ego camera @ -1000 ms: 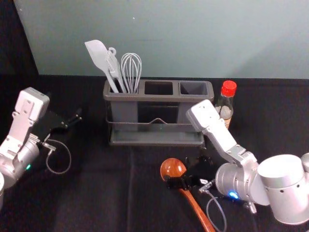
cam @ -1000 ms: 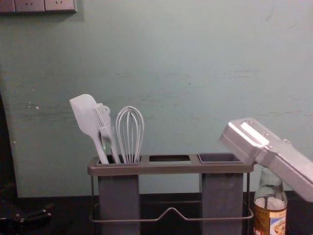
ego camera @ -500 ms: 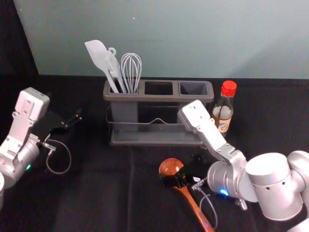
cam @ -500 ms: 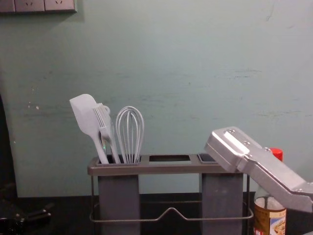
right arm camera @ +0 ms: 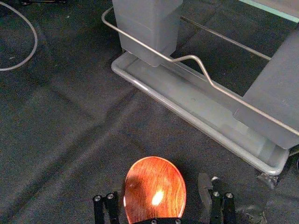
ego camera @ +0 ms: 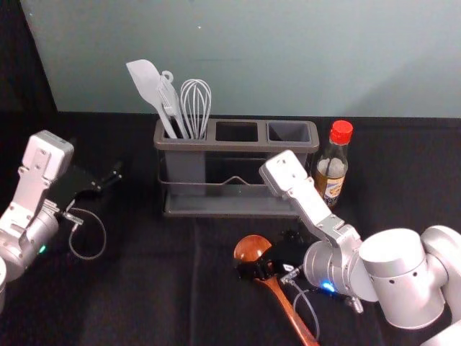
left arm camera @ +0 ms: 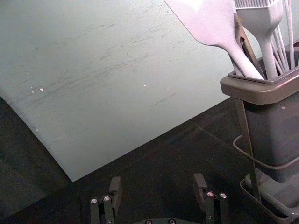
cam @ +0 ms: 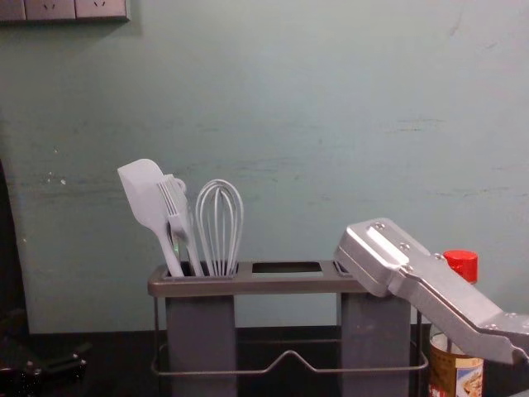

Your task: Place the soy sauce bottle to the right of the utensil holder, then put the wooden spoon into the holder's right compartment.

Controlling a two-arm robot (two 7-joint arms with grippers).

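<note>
The wooden spoon [right arm camera: 154,186] is glossy reddish orange-brown with darker streaks of grain. Soy sauce bottle [ego camera: 333,167]: bright red cap [ego camera: 341,132], yellow, white and blue label [cam: 469,379]. Utensil holder [cam: 281,285]: brownish-grey rim, grey cups. Spatula [cam: 145,194] and whisk [cam: 219,215]: whitish. Tabletop [ego camera: 137,288]: black. Wall [cam: 273,124]: grey-green, darker scuffs.

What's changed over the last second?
The right tool has shifted toward the robot's left, and the wooden spoon has slid slightly the same way. The tool's fingers stand open on either side of the spoon's bowl; no grip is visible. The left tool, sauce bottle and utensil holder stayed put.
</note>
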